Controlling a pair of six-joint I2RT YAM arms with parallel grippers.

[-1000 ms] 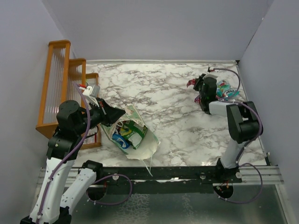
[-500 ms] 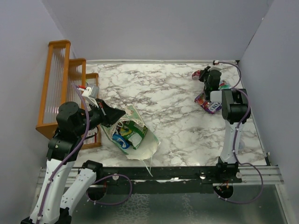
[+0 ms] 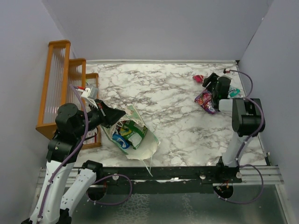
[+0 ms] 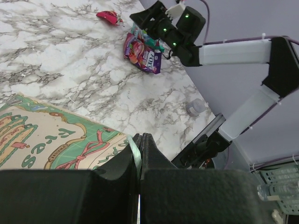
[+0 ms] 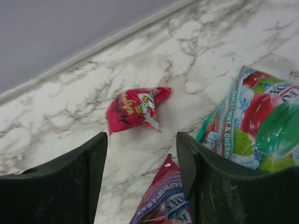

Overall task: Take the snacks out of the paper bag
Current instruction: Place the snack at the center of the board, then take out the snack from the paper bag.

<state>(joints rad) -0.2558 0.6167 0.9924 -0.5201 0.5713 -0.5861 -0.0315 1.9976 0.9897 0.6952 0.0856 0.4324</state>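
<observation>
Several snacks (image 3: pixel 126 133) show only in part in the mouth of the paper bag (image 3: pixel 140 150). Blue, green and yellow pieces can be seen from above, but how many packets they make I cannot tell. The bag lies on its side on the desk (image 3: pixel 163 93), with its white inside turned up.

The left end effector (image 4: pixel 139 140) is clamped on the mint-green rim of the bag. Its wrist camera cuts the bag off, so only a piece of the cream printed panel shows.

Well to the right of the bag, and farther back, the right end effector (image 5: pixel 142 140) hangs with its fingers apart and nothing between them. Three packets lie on the desk there:
- The red packet (image 5: pixel 135 107) is seen whole.
- The pink-purple packet (image 5: pixel 163 203) is cut by the lower edge of the wrist view.
- The teal packet (image 5: pixel 252 126) is cut by the right edge, and from above the right arm covers most of it.

An orange wooden rack (image 3: pixel 58 79) with ribbed pale panels stands just left of the bag, partly behind the left arm. A small round translucent disc (image 4: pixel 196 106) lies to the right of the bag.

The bag is creased paper, the packets are glossy and crinkled, and the desk is white marble pattern with grey veins.
</observation>
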